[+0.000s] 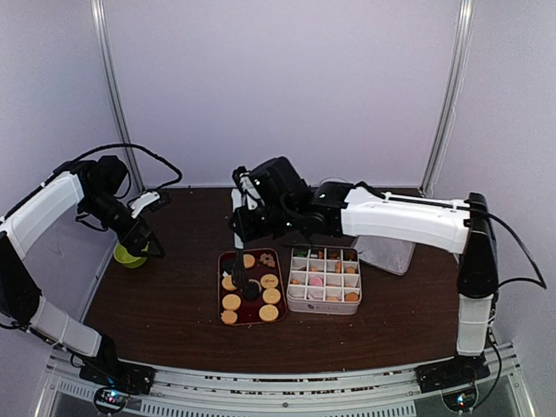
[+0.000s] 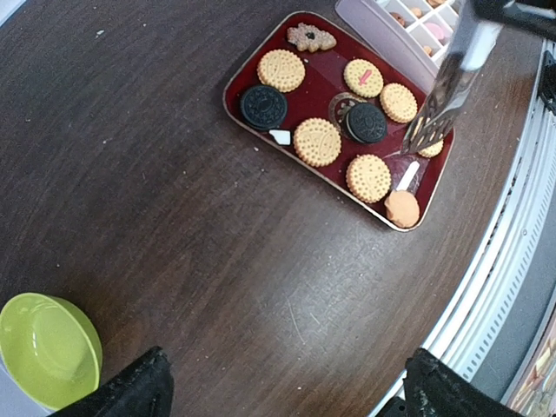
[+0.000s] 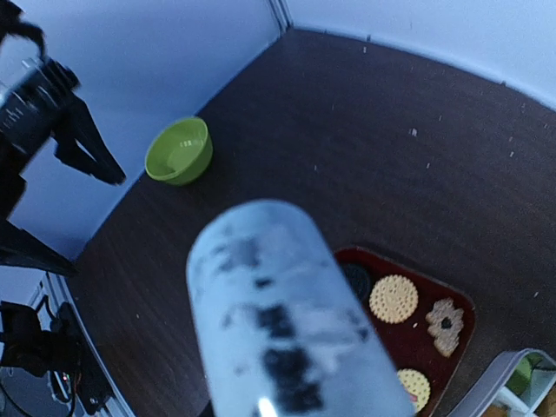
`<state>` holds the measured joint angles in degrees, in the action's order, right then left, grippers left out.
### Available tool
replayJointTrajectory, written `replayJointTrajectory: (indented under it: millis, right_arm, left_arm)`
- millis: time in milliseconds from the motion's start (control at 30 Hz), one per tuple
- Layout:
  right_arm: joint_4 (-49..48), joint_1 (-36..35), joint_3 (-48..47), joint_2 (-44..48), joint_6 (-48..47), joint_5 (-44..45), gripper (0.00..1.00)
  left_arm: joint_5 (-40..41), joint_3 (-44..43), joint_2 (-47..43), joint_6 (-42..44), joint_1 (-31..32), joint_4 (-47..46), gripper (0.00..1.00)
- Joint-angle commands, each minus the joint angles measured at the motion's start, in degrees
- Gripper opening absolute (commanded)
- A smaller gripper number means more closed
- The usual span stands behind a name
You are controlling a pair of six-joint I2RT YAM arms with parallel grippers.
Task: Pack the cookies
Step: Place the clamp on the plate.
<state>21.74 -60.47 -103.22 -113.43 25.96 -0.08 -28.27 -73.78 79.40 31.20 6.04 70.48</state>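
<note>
Surface: cookies on red tray.
My left fingers: splayed, far off.
Right fingers: clamp tongs over cookies, grip blurred.

metal tongs hang above cookies on a red tray, just beside a divided box.

Tongs over tray; bare table alongside.

Two dark cookies, one green bowl, one red tray
</note>
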Motion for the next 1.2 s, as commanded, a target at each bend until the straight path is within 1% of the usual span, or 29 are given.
replayJointTrajectory:
  millis: [0, 67, 200, 367, 533, 700, 767, 867, 1000, 1100, 1167]
  right_arm:
    - [14.3, 0.2, -7.0, -5.4, 4.2, -4.2, 0.18]
    - [15.1, 0.6, -8.3, -7.3, 5.6, -4.3, 0.21]
    - [16.2, 1.8, -10.6, -11.6, 7.5, -4.3, 0.35]
    - [17.4, 2.9, -13.7, -16.4, 8.9, -3.0, 0.43]
    - [15.7, 3.7, -14.5, -16.4, 9.9, -2.9, 0.52]
    - [15.1, 5.1, -13.9, -13.0, 9.8, -1.8, 0.56]
    - [14.8, 6.1, -12.4, -10.3, 9.4, -0.9, 0.58]
    - [12.9, 8.3, -4.9, -3.0, 7.8, 2.7, 0.61]
    - [11.3, 15.6, 7.3, 6.9, 6.0, 8.5, 0.59]
    - [13.3, 21.2, 12.3, 9.8, 4.2, 16.1, 0.57]
    - [15.2, 24.9, 13.4, 8.7, 4.1, 19.2, 0.55]
  left_arm:
    - [0.5, 0.7, -1.1, 1.3, -0.4, -1.4, 0.95]
    - [0.7, 0.9, -1.2, 1.5, -0.4, -1.4, 0.95]
    - [0.7, 1.2, -1.2, 1.4, -0.4, -1.7, 0.95]
    - [0.9, 1.5, -1.2, 1.4, -0.4, -1.9, 0.95]
    - [0.9, 1.6, -1.0, 1.3, -0.3, -2.2, 0.95]
    - [0.6, 1.2, -0.5, 0.9, -0.4, -2.3, 0.95]
    - [0.4, 1.2, -0.5, 0.8, -0.4, -2.4, 0.95]
    - [0.5, 1.3, -0.6, 0.6, -0.4, -2.4, 0.95]
    - [2.4, 1.3, -0.6, -0.3, -0.4, -3.1, 0.95]
    - [6.3, 0.7, -0.6, -1.3, -0.5, -4.0, 0.97]
    - [9.0, 0.7, -1.3, -1.8, -0.4, -5.0, 0.98]
